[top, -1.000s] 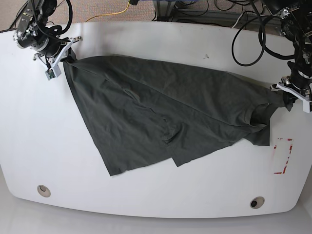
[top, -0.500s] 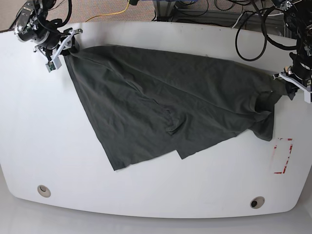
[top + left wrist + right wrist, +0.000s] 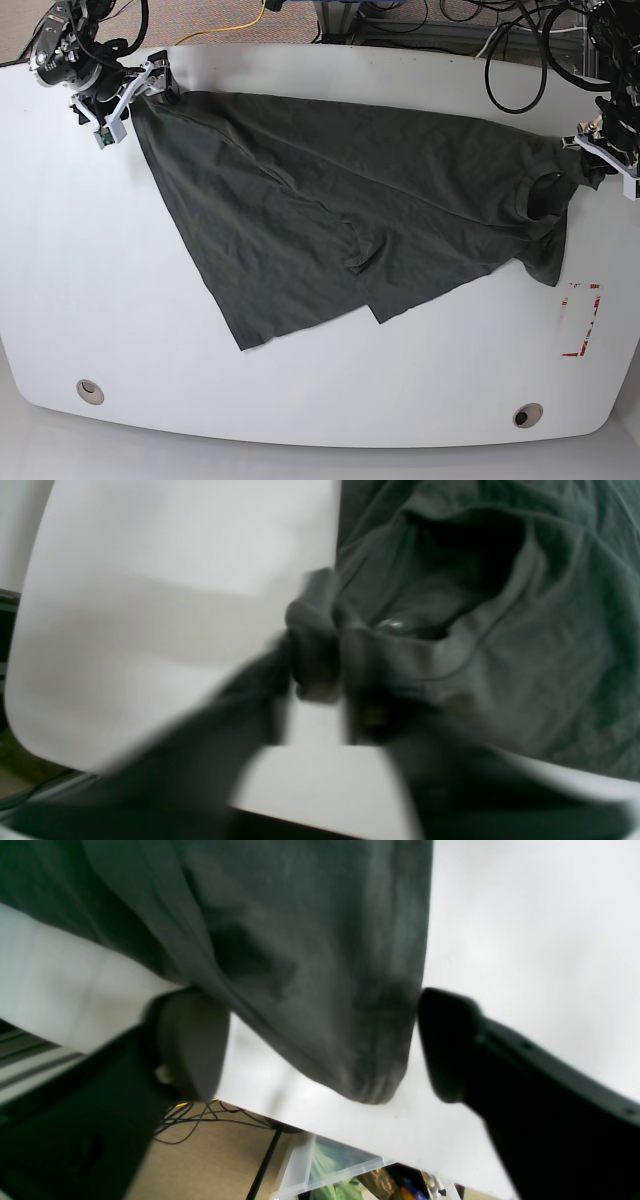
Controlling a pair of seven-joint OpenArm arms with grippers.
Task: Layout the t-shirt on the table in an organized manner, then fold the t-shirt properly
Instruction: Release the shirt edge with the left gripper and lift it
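While the right pincer point(image 3: 320, 1045) is spreading around the t-shirt point(image 3: 330, 190),
the left point(image 3: 320, 665) is pinching cloth, likely anchoring it.

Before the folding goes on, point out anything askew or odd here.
The dark grey cotton t-shirt lies skewed, with a diagonal ridge and a small bunched pucker near its middle. Toward the left arm, the cloth gapes in a dark hollow instead of lying flat. No spill or damage shows.
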